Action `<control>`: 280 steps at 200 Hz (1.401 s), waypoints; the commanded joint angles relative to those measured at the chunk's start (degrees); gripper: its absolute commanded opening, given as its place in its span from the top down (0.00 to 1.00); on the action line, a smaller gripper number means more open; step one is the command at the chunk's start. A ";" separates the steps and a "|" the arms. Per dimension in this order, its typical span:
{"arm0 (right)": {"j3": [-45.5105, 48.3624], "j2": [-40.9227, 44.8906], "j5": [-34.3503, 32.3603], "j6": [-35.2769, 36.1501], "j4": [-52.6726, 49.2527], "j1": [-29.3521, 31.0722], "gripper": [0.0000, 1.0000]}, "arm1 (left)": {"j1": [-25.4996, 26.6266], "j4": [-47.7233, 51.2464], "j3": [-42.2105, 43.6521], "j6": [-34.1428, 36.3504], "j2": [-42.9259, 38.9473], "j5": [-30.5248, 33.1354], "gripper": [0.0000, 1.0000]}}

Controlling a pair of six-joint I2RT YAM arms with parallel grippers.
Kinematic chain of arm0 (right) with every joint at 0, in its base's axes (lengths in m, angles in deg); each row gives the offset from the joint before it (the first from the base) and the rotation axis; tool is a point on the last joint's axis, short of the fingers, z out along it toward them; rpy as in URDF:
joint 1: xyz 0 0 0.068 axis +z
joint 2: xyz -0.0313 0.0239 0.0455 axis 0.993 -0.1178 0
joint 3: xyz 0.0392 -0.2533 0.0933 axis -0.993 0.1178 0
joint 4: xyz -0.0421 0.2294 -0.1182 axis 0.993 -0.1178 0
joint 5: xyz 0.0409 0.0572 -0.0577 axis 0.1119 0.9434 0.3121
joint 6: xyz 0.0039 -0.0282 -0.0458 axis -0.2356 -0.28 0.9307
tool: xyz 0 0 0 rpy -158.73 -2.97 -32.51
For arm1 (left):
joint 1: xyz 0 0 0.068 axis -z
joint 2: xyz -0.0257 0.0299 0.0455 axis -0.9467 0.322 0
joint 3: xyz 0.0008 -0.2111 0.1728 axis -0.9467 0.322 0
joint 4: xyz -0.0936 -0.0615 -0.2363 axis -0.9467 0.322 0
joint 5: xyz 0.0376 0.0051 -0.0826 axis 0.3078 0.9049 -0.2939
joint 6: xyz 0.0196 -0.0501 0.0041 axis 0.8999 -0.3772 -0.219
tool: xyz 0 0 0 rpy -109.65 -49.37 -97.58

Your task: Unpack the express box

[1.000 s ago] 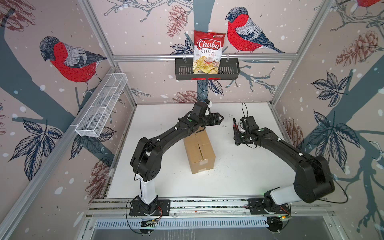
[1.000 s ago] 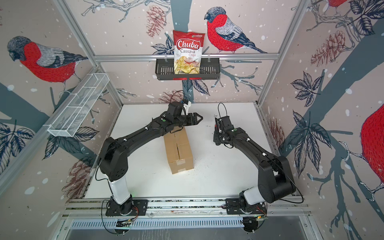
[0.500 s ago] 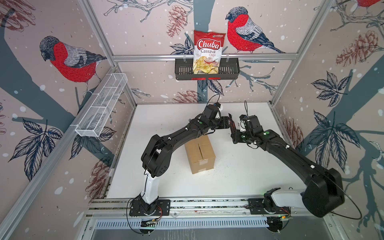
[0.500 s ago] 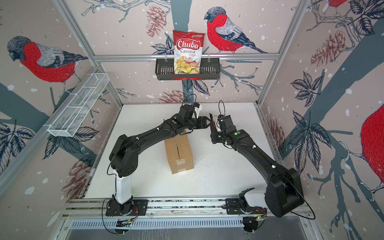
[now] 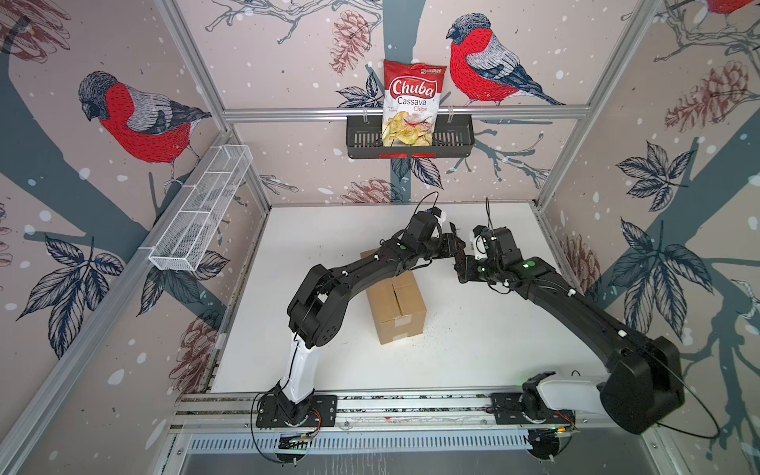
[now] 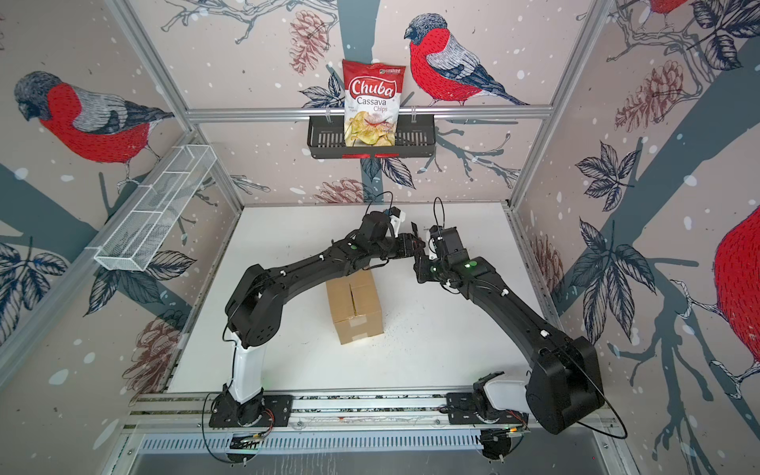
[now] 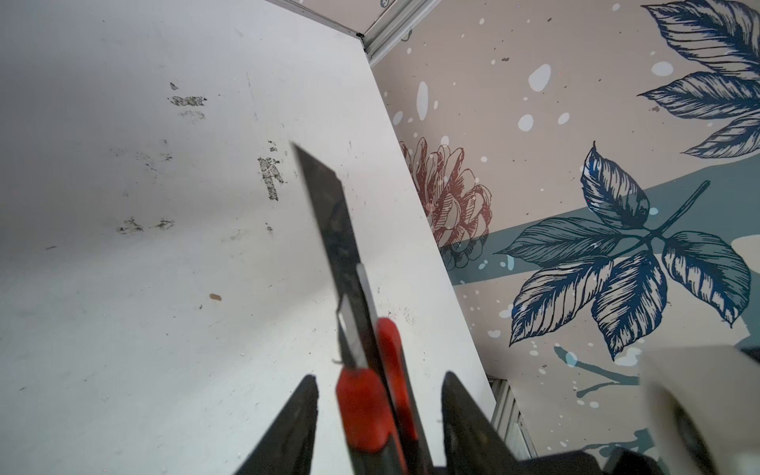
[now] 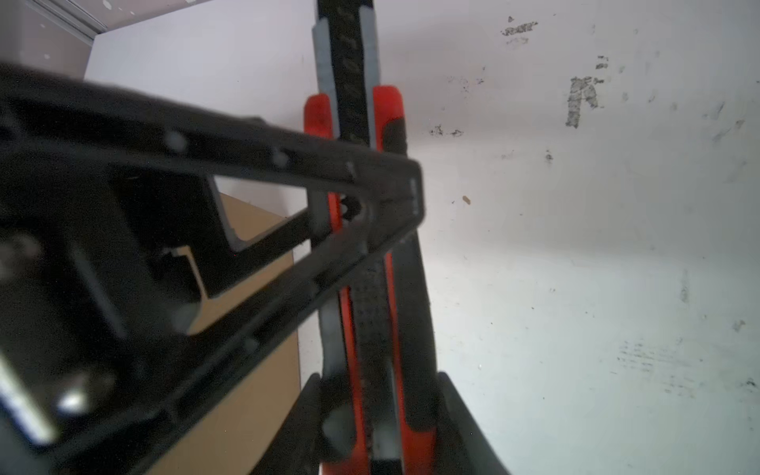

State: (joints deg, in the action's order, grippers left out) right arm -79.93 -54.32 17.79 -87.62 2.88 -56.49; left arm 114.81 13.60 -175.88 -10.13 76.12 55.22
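The express box (image 5: 395, 306) (image 6: 355, 304), brown cardboard with its flaps down, lies on the white table (image 5: 329, 230) under the left arm. A strip of the express box (image 8: 246, 370) also shows in the right wrist view. Behind it and to the right, the two grippers meet in the air. My right gripper (image 5: 462, 263) (image 6: 421, 267) (image 8: 379, 375) is shut on a red and black utility knife (image 8: 370, 312) with its blade (image 7: 329, 214) out. My left gripper (image 5: 454, 246) (image 6: 415, 246) (image 7: 380, 378) is open astride the knife's handle (image 7: 362, 411), with a gap on each side.
A black wall basket (image 5: 452, 135) on the back wall holds a bag of cassava chips (image 5: 413, 103). A white wire shelf (image 5: 201, 214) hangs on the left wall. The arms' mounting rail (image 5: 411, 405) runs along the table's front edge.
My left gripper has swung right, away from over the box, to the knife, and its jaws have narrowed around the handle. The right gripper has shifted a little towards it. The box has stayed put.
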 commanded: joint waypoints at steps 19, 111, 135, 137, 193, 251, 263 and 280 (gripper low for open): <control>-0.50 -0.11 0.92 -0.09 2.46 0.56 0.84 | 0.09 -5.54 0.10 -2.38 0.96 -2.12 0.61; -0.06 0.24 1.10 -0.28 3.09 0.69 0.84 | 0.09 -7.89 1.70 -3.71 1.14 -1.33 0.91; 0.03 0.71 0.93 -0.50 3.12 0.68 0.82 | 0.09 -8.83 2.25 -4.22 1.05 -1.38 0.96; 0.03 0.74 0.99 -0.52 3.11 0.72 0.82 | 0.09 -9.00 2.36 -4.28 1.03 -1.46 0.96; 0.99 2.75 -1.14 -1.26 3.93 0.39 0.50 | -0.26 -15.24 3.83 -7.31 0.87 -4.06 1.00; 0.69 2.95 -0.66 -0.89 5.24 -0.59 0.44 | -0.26 -22.11 6.18 -11.14 0.43 -8.08 1.00; 0.82 2.89 -0.58 -0.77 5.60 -0.86 0.44 | -0.26 -23.58 6.52 -12.07 0.34 -9.05 1.00; 0.75 2.57 -0.16 -0.56 6.14 -1.38 0.44 | -0.26 -24.64 6.99 -12.90 0.04 -10.07 1.00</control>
State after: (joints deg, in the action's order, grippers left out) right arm -78.96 -51.65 17.35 -88.94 6.40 -57.37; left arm 114.50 -4.48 -169.43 -20.75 77.06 48.31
